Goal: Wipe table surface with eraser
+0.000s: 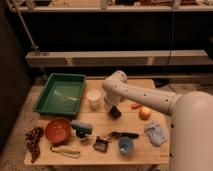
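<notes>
The robot's white arm is reaching in from the right side of the table surface and stretching leftward above its far half. Its bend is sitting highest, over the table's middle back part, and from there the wrist is angling steeply down. The gripper is pointing down at the table's centre with its fingers pressed together, low over the wood or touching it.

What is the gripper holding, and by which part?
The gripper, right of the white cup, seems shut on the eraser, holding its upper end; the exact contact cannot be told.
</notes>
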You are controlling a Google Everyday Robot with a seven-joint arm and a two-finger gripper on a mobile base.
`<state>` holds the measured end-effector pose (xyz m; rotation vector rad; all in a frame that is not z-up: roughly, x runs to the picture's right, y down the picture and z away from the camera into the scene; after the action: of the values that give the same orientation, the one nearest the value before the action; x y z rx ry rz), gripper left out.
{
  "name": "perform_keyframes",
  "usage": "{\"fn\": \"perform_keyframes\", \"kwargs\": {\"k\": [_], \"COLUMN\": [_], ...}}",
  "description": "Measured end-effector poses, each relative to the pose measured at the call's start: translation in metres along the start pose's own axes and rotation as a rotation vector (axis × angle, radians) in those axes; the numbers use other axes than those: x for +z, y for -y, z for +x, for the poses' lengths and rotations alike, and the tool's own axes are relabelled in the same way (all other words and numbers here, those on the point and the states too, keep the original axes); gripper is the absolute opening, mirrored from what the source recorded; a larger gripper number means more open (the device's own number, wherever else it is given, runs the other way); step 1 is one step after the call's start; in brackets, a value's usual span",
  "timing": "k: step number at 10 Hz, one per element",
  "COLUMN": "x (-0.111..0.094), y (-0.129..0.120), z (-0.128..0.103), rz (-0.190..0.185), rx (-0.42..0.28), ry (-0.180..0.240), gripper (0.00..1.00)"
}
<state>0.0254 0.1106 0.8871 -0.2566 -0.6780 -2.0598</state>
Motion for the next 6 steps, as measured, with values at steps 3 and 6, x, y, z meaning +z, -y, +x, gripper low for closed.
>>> {"fn": "perform_keyframes", "kwargs": {"k": [3, 6], "x": [-0.004, -0.011], "y": [0.039, 0.052], "z": [-0.016, -0.050], "rz": [0.039, 0.077], "rx": [-0.073, -0.087], "ry": [0.004, 0.009], "gripper": [0.00, 0.00]}}
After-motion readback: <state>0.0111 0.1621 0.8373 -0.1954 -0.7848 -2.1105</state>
